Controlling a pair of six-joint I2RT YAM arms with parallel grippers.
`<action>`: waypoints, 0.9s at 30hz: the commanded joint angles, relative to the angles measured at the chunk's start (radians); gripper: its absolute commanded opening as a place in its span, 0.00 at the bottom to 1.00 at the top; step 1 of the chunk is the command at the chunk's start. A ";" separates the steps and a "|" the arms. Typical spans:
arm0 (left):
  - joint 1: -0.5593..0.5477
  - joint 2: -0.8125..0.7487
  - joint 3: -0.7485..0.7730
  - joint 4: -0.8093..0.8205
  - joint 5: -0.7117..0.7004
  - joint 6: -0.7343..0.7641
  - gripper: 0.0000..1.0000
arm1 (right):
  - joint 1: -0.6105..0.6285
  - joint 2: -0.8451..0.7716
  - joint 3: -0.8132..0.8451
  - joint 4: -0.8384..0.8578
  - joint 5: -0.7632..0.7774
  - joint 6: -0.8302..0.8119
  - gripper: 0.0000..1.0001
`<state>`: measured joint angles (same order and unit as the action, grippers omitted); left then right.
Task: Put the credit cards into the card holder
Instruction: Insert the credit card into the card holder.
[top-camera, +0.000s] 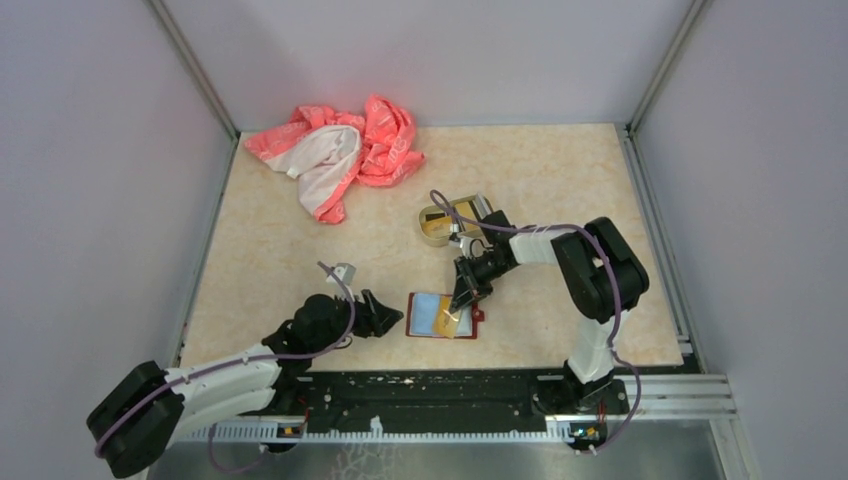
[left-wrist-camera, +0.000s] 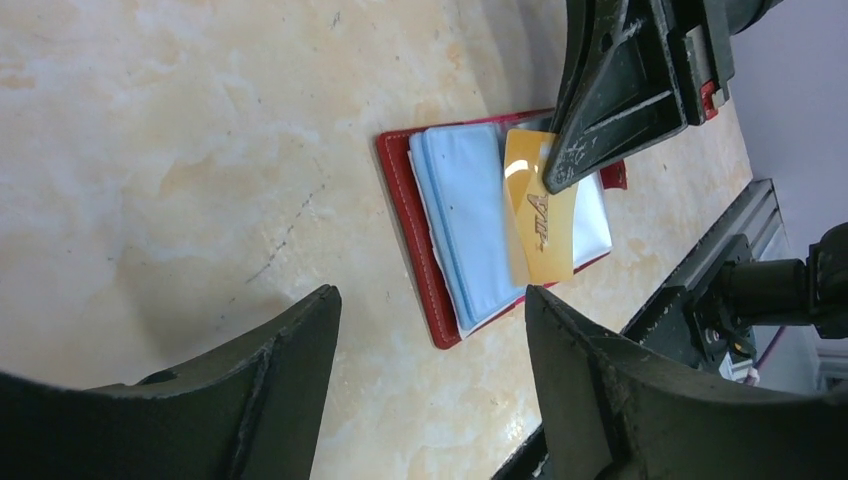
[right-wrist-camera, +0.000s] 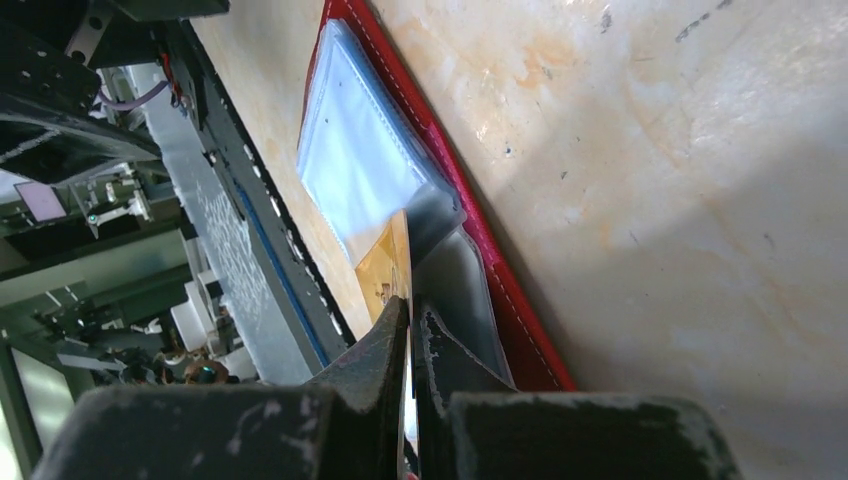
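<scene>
The card holder (top-camera: 428, 314) lies open near the table's front edge, red with pale-blue clear sleeves (left-wrist-camera: 465, 215). My right gripper (top-camera: 457, 308) comes down over it from behind, shut on a yellow-gold credit card (left-wrist-camera: 538, 225). The card's lower end rests on the sleeves. In the right wrist view the card (right-wrist-camera: 385, 265) runs edge-on out from between the tips of the right gripper (right-wrist-camera: 410, 312), beside the holder's red rim (right-wrist-camera: 490, 265). My left gripper (top-camera: 388, 318) stands open and holds nothing, just left of the holder; the left gripper (left-wrist-camera: 430, 300) is short of the holder's red corner (left-wrist-camera: 440, 325).
A tan tin tray (top-camera: 432, 232) with something yellow and dark inside sits behind the right gripper. A pink and white cloth (top-camera: 340, 150) lies bunched at the back left. The black base rail (top-camera: 450, 390) runs along the near edge, close to the holder.
</scene>
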<state>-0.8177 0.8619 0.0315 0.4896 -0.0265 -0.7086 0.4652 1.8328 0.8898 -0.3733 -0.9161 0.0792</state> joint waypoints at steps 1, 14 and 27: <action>0.000 0.045 0.031 -0.063 0.081 -0.045 0.72 | 0.010 -0.009 0.010 0.052 0.059 0.037 0.00; -0.008 0.349 0.183 -0.091 0.152 -0.008 0.55 | 0.011 0.001 -0.027 0.073 0.233 0.144 0.06; -0.011 0.422 0.204 -0.090 0.162 0.005 0.52 | 0.056 0.034 0.009 0.058 0.307 0.182 0.08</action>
<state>-0.8227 1.2400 0.2337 0.4343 0.1257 -0.7246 0.5022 1.8339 0.8921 -0.3439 -0.8021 0.2779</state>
